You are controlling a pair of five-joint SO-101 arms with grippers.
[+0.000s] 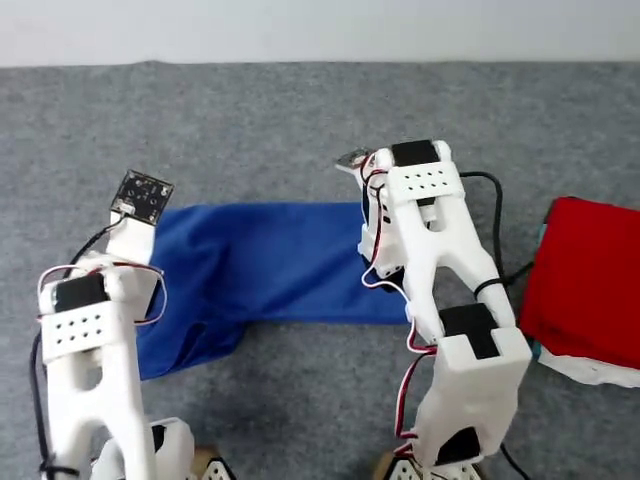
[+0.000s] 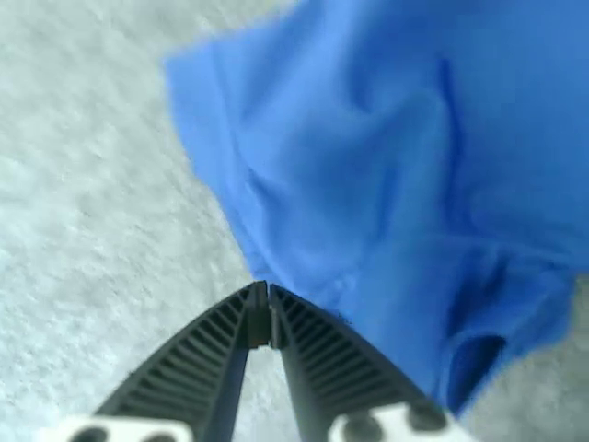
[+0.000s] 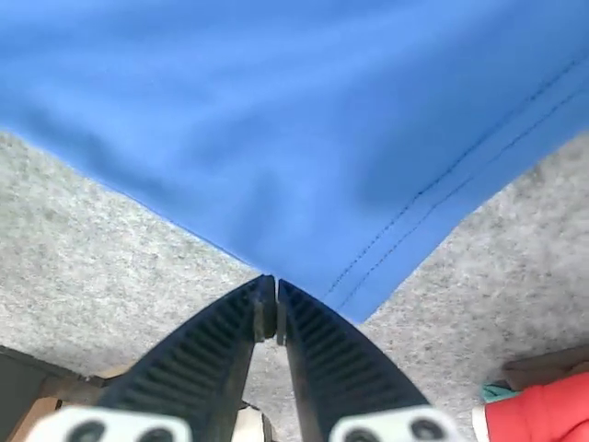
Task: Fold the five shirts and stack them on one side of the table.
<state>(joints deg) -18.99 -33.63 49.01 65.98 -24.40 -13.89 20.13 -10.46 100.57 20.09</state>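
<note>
right pincer (image 3: 269, 293) pinches blue shirt (image 1: 270, 260)

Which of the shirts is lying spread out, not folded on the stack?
The blue shirt, lying open in the middle of the table. The red shirt is folded and tops the stack at the side.

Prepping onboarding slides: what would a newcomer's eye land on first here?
The bright blue cloth shirt spread across the middle of the grey felt-covered table. The right arm's jaws are shut on an edge of it. Next, the folded red cloth shirt at the table's right side, on a white layer.
</note>
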